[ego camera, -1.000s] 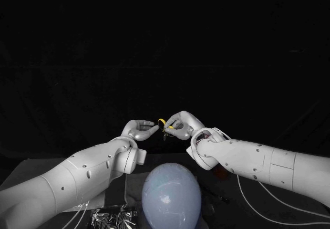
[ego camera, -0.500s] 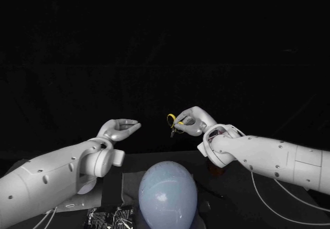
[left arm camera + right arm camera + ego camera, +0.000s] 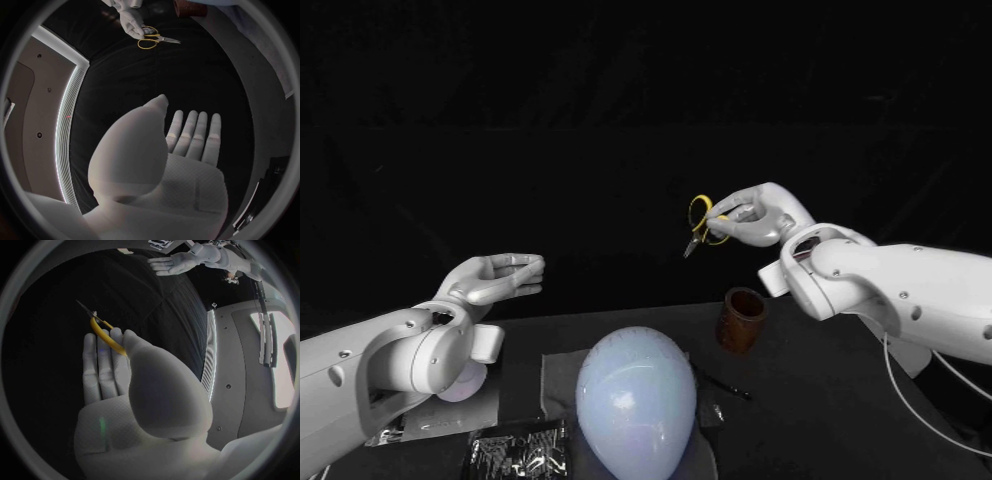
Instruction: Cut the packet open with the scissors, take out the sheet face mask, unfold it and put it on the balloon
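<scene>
Two hands hang in the air above the black table (image 3: 805, 410), well apart, with dark open space between them.

The scissors (image 3: 702, 224) are small, with bright yellow loop handles and short dark blades that lie together in a narrow point. They are up in the right hand (image 3: 759, 214), clear of the table. The handles are gripped between the thumb and the fingers, and the blades angle down towards the left hand. In the right wrist view the yellow loops sit against the fingers (image 3: 100, 360), which lie straight and side by side.

The left hand (image 3: 496, 276) holds nothing. In its wrist view the fingers (image 3: 195, 131) are stretched out side by side, and the thumb stands away from them.

The balloon (image 3: 636, 402) is a pale, glossy oval. It lies lengthwise on the table between the two arms, near the near edge, on a grey mat (image 3: 561, 366). A crinkled silver packet (image 3: 516, 455) lies at the near edge, just beside the balloon on the left arm's side. A brown cup (image 3: 740, 319) stands upright near the table's far edge, beside the balloon's far end and below the right wrist. A thin dark strip (image 3: 727, 388) lies on the table close to the balloon's right side. Both hands are above everything on the table.
</scene>
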Available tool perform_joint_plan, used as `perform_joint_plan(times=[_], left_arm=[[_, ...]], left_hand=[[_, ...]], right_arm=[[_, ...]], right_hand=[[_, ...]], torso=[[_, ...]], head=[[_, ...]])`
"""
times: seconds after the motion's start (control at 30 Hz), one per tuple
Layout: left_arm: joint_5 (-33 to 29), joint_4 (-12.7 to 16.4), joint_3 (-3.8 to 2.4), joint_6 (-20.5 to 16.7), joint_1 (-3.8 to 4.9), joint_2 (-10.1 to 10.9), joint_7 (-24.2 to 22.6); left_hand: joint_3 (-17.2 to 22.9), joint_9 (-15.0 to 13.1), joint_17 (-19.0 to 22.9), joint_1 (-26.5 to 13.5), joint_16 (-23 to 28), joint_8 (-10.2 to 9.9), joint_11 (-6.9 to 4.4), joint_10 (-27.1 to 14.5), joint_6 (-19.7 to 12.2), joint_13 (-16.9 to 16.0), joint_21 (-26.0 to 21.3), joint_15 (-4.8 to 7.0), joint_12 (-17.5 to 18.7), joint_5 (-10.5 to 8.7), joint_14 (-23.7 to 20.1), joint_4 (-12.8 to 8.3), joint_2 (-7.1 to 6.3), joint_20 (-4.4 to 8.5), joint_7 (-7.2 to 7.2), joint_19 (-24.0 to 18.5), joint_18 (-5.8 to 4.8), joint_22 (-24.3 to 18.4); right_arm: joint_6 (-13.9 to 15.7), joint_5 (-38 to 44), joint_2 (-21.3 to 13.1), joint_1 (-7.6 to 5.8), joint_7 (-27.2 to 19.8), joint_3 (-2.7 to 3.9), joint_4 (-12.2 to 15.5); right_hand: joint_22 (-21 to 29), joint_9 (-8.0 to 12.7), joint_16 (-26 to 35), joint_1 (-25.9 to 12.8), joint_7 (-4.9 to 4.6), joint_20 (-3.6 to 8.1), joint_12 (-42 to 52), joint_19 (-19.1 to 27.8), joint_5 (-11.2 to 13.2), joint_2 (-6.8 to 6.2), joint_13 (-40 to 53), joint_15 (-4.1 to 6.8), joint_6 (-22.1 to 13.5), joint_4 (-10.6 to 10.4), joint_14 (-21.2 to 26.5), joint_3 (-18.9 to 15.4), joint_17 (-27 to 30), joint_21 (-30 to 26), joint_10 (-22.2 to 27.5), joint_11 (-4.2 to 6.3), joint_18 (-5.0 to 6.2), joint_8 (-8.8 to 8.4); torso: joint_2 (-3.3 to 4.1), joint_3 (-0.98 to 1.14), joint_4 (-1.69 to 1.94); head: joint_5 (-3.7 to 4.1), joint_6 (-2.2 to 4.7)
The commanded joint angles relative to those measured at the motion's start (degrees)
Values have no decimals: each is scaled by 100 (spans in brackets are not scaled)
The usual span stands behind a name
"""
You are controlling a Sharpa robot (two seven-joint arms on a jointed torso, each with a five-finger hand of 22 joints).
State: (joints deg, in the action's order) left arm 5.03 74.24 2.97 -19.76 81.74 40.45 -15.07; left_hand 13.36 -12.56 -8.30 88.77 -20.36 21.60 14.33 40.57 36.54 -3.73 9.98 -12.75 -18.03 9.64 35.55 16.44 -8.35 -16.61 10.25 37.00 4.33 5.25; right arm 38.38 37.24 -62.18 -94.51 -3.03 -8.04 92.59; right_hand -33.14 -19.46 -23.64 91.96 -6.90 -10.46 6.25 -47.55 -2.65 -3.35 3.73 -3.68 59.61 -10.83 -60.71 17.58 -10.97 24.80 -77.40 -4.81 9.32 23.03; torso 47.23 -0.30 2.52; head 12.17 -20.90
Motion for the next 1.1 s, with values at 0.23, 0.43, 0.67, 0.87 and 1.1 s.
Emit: perform_joint_plan(times=[0.23,0.43,0.67,0.87,1.1], left_arm=[[-175,363,58,352,-106,272,-343],[-201,512,72,359,-171,389,-414],[-212,624,85,347,-210,496,-467],[-215,667,89,345,-245,560,-479],[-223,696,93,343,-281,606,-473]], left_hand=[[94,57,-82,63,-245,190,-149,461,416,2,311,171,-114,18,587,-6,62,11,544,497,266,89],[364,151,-122,58,-229,177,-303,951,798,14,434,313,4,18,980,9,2,8,385,706,431,101],[535,218,-128,31,-164,102,-333,1149,924,14,471,349,174,17,1126,2,-69,8,359,778,490,94],[565,234,-128,22,-146,80,-328,1175,934,15,478,349,215,16,1147,-1,-93,7,371,790,499,92],[586,247,-127,13,-130,60,-321,1188,935,15,480,346,247,15,1158,-1,-109,6,386,795,504,89]], right_arm=[[-273,-649,-960,-180,-73,-105,586],[-369,-752,-1614,-198,-14,-227,999],[-487,-855,-2324,-202,23,-351,1475],[-538,-892,-2560,-201,14,-437,1646],[-524,-911,-2556,-197,-31,-474,1669]], right_hand=[[-23,-13,26,-22,-18,1,-29,38,-16,16,4,-10,-10,12,-52,35,-15,47,-123,98,63,14],[-43,-20,38,-32,-18,1,-33,45,-16,14,5,-9,-9,20,-62,47,-23,67,-132,99,63,14],[-64,-27,50,-47,-18,2,-38,54,-16,12,6,-9,-8,25,-73,59,-32,86,-140,99,64,14],[-73,-29,57,-50,-18,2,-41,57,-16,15,6,-8,-9,28,-76,67,-35,94,-141,99,64,13],[-80,-31,62,-52,-19,3,-44,61,-16,16,6,-9,-10,31,-77,73,-37,101,-142,99,65,12]], torso=[[-54,-25,-5],[-54,-18,11],[-56,-9,9],[-65,-5,7],[-78,9,18]], head=[[167,-132],[194,-217],[230,-316],[246,-335],[269,-336]])
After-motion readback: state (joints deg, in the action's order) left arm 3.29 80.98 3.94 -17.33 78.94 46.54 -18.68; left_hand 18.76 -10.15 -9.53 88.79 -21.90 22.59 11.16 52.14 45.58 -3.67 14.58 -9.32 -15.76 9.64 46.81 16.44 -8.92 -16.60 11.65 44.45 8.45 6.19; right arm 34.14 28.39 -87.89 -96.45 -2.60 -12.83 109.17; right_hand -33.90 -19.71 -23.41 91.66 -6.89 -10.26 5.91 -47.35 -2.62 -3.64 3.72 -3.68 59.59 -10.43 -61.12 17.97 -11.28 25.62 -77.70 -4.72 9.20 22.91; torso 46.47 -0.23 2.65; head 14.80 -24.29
